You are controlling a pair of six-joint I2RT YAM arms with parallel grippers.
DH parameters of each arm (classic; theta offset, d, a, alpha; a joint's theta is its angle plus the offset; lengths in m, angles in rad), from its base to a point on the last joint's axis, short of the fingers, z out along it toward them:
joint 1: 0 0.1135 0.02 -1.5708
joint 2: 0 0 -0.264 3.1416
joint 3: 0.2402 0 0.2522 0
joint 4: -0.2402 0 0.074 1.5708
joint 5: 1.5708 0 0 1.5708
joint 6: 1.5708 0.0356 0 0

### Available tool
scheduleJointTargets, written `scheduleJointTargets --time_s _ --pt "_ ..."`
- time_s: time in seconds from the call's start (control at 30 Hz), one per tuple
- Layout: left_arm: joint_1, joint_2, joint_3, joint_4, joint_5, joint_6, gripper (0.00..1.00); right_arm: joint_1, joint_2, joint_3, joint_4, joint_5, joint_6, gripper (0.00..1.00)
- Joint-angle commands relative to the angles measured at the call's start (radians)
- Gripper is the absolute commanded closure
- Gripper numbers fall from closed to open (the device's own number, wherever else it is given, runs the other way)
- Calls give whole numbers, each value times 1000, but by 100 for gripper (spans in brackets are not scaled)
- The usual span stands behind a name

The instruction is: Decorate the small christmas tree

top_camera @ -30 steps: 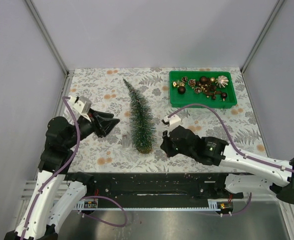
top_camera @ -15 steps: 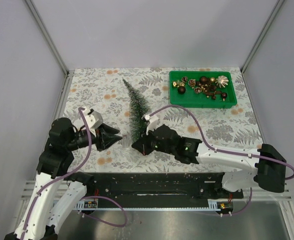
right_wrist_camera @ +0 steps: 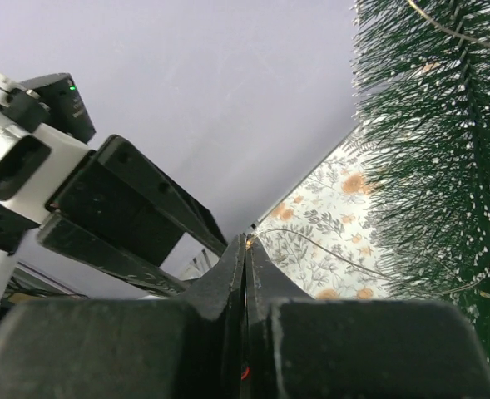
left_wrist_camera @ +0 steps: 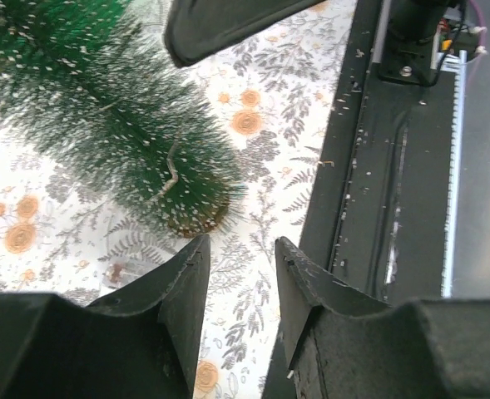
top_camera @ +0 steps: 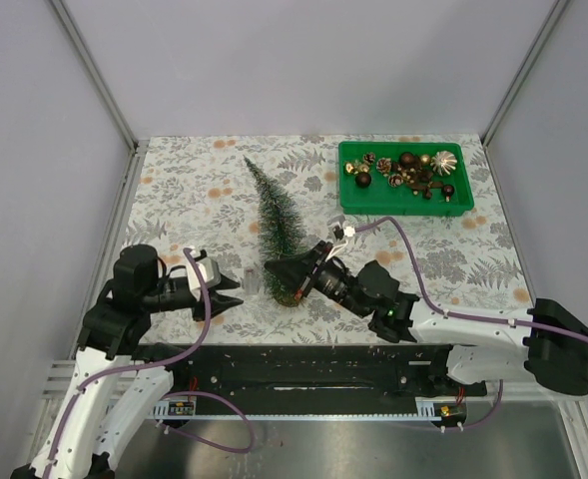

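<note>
The small christmas tree (top_camera: 276,225) lies on its side on the floral table, tip to the far side, wood disc base (top_camera: 287,292) nearest me. My right gripper (top_camera: 278,268) is shut at the tree's lower part, pinching a thin gold wire (right_wrist_camera: 311,243) that runs into the bristles (right_wrist_camera: 444,150). The wire also shows on the tree in the left wrist view (left_wrist_camera: 171,170). My left gripper (top_camera: 236,290) is open and empty, well above the table just left of the base (left_wrist_camera: 190,220); its jaws (left_wrist_camera: 240,249) stand apart.
A green tray (top_camera: 348,200) with several brown and gold ornaments (top_camera: 409,170) stands at the back right. A small grey object (top_camera: 249,279) lies on the cloth between my left gripper and the tree base. The black mounting rail (top_camera: 303,364) runs along the near edge.
My right gripper has swung left from beside the tree to its lower part. My left gripper has come down and toward the near edge, closer to the tree base.
</note>
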Motion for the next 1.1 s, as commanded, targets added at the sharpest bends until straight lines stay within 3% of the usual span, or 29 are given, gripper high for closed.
scheduleJointTargets --time_s 0.0,0.2,0.43,0.57,0.73,0.97,1.07 --pt "-9 14 -3 164 -78 11 60 6 22 -23 178 -2 46 100" --pt "-41 62 34 239 -106 0 61 6 46 -20 192 -29 60 100" --pt "-162 103 37 182 -71 -18 57 6 86 -1 218 -68 71 100" --pt "-165 126 55 211 -117 17 64 7 108 0 238 -89 85 100" --pt "-167 145 55 268 -178 -12 90 7 115 -1 257 -117 85 100" --pt "-167 128 21 270 -235 28 100 7 98 -8 228 -127 80 100" --pt "-164 128 8 254 -275 62 100 7 79 -15 202 -123 74 94"
